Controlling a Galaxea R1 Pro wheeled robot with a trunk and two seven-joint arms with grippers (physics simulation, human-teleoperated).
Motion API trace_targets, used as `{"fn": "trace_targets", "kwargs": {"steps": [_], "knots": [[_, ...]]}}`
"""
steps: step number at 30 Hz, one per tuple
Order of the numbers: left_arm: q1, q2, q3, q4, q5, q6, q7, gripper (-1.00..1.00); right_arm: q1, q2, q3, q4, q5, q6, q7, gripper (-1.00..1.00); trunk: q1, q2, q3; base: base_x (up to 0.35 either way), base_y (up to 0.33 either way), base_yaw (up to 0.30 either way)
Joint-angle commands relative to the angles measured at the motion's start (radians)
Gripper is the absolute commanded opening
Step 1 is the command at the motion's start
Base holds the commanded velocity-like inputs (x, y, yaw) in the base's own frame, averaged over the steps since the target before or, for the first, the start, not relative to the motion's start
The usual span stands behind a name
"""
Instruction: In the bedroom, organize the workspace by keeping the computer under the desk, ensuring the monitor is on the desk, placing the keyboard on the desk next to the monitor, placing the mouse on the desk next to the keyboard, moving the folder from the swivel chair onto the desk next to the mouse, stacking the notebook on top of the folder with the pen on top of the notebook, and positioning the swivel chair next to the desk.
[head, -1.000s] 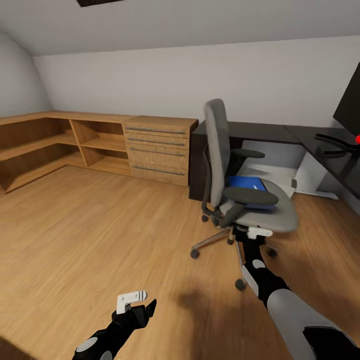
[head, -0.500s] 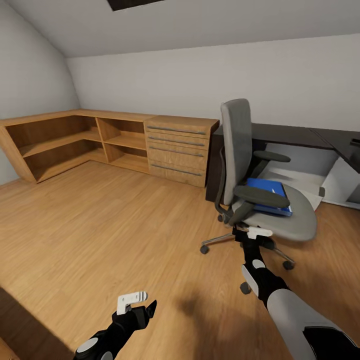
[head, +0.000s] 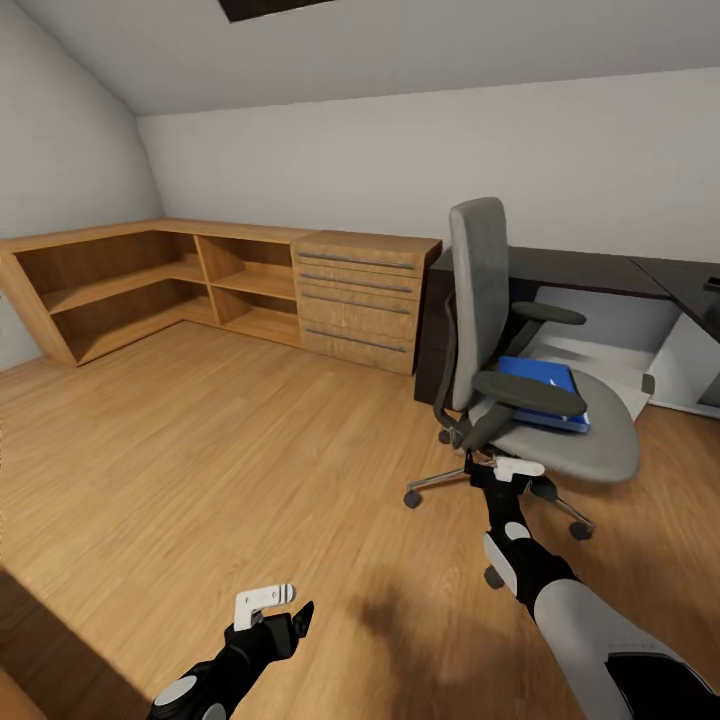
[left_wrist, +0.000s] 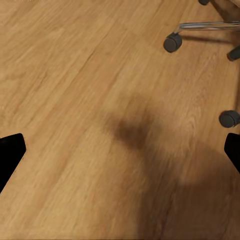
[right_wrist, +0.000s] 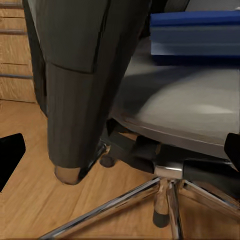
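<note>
folder (head: 545, 390) on swivel chair (head: 520, 375), desk (head: 590, 275) behind

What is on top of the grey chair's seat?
A flat bright blue folder lies on the grey swivel chair. A black armrest hides its near edge, so anything under it can't be seen.

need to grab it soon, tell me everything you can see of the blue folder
The folder is a flat, bright blue rectangle, thick enough to show layered blue edges in the right wrist view. It lies flat on the grey seat of the swivel chair, toward the back, partly hidden behind the near armrest. Nothing rests on it, and no tool touches it.
</note>
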Motion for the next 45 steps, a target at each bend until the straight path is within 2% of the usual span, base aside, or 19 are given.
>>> {"fn": "trace_targets", "kwargs": {"steps": [1,30,45], "knots": [[0.000,0.000,0.000,-0.001,0.010,0.004,0.007,1.00,-0.001,0.000,0.000,0.001,-0.003,-0.004,0.000,1.00,0.000,0.000,-0.001,0.000,0.236,0.000],[0.000,-0.002,-0.004,0.019,0.009,0.004,0.007,1.00,-0.001,0.000,0.000,0.003,-0.001,-0.005,0.000,1.00,0.000,0.000,-0.001,0.065,0.055,0.000],[0.000,-0.002,-0.005,0.020,0.009,0.002,0.007,1.00,-0.001,0.000,0.000,0.003,-0.002,-0.005,0.000,1.00,0.000,0.000,0.010,-0.039,0.000,-0.120]]}}
